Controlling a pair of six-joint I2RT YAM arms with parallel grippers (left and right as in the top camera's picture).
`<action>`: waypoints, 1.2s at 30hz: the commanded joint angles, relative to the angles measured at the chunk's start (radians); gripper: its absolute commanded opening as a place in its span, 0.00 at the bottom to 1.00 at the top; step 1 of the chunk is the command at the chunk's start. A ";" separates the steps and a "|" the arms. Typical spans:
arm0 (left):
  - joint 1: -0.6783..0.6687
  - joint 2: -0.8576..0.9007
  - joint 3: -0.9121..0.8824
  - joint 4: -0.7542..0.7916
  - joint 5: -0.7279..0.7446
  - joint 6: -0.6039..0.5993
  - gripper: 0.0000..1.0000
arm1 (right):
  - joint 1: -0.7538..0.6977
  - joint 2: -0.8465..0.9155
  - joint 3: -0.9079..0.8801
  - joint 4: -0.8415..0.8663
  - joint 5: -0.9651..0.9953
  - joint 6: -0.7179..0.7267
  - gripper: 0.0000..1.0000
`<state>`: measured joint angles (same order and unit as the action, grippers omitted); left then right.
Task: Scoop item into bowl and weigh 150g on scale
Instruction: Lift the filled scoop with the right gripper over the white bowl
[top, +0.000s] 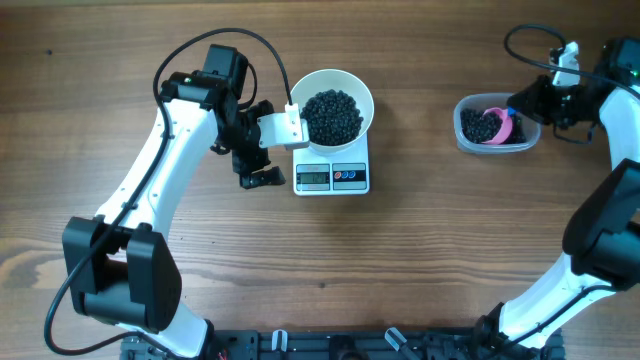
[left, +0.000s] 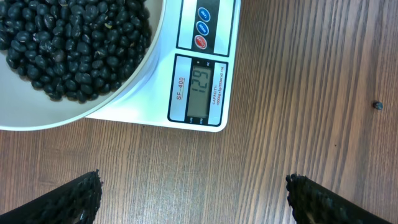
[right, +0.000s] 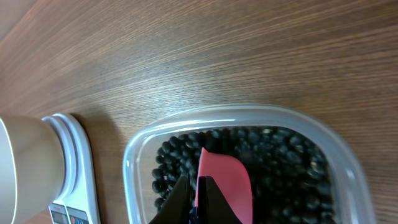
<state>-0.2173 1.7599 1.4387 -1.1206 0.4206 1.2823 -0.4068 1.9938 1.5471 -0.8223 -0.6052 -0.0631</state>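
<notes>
Beans (top: 333, 115) lie heaped in the white bowl (top: 363, 92), dark and glossy, filling most of it. The bowl stands on the scale (top: 332, 178), near the middle of the table (top: 420, 250) and towards its far edge. In the left wrist view the display (left: 199, 90) reads 129, and three round buttons (left: 202, 28), two blue and one red, sit in a row beside it.

The left gripper (left: 196, 200) hangs over bare wood just beside the scale's front. Its jaws are spread wide with nothing between them, one black fingertip at each lower corner of its own view. A stray bean (left: 377, 105) lies alone on the wood, well apart from the scale.

More beans sit in the clear tub (top: 470, 140) off to the right, well apart from the scale. The right gripper (top: 515, 110) is over that tub, clamped tight on the handle of a pink scoop (right: 227, 180). The scoop's blade is down among the tub's beans; whether it holds any cannot be told
</notes>
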 joint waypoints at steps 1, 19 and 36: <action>-0.003 0.004 -0.006 -0.001 0.024 0.019 1.00 | -0.015 0.010 -0.003 -0.002 -0.013 0.014 0.04; -0.003 0.004 -0.006 -0.001 0.024 0.019 1.00 | -0.056 -0.016 0.109 -0.032 -0.017 0.014 0.04; -0.003 0.004 -0.006 -0.001 0.024 0.019 1.00 | -0.072 -0.017 0.111 -0.035 -0.279 0.010 0.04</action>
<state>-0.2173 1.7599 1.4387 -1.1210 0.4206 1.2823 -0.4751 1.9934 1.6318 -0.8566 -0.7479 -0.0525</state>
